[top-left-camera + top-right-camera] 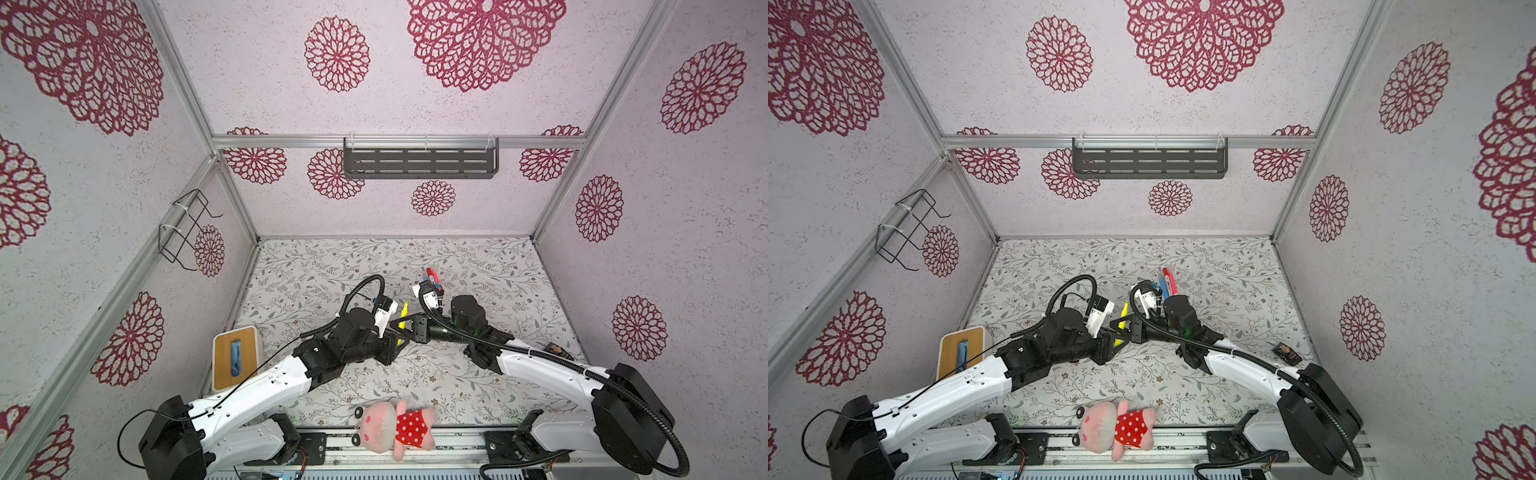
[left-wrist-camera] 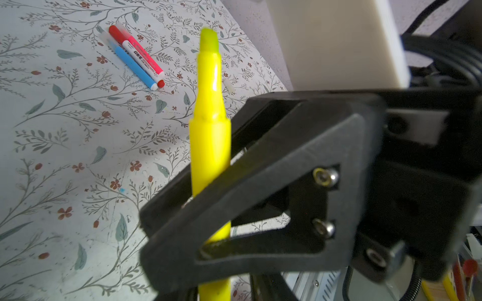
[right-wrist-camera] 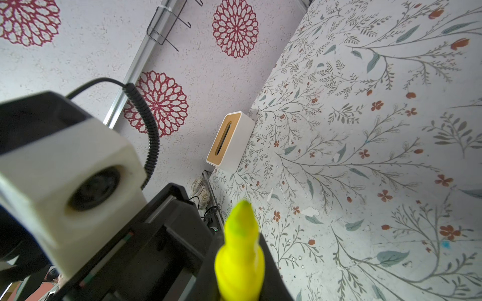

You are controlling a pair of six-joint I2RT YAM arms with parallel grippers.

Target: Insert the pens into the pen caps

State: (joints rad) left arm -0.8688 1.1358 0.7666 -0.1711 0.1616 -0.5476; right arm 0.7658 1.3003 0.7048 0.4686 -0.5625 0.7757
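Clamping yellow pen midway between tightly closed right fingers; left fingers partly open. Likely light, stiff, slick: grip mid-body, spare soft nib.

— What is carried by the flowered table?
— Three pens are laid together just beyond the right pincer. A box is set well to its left, and a plush toy in front of it, at the near edge.
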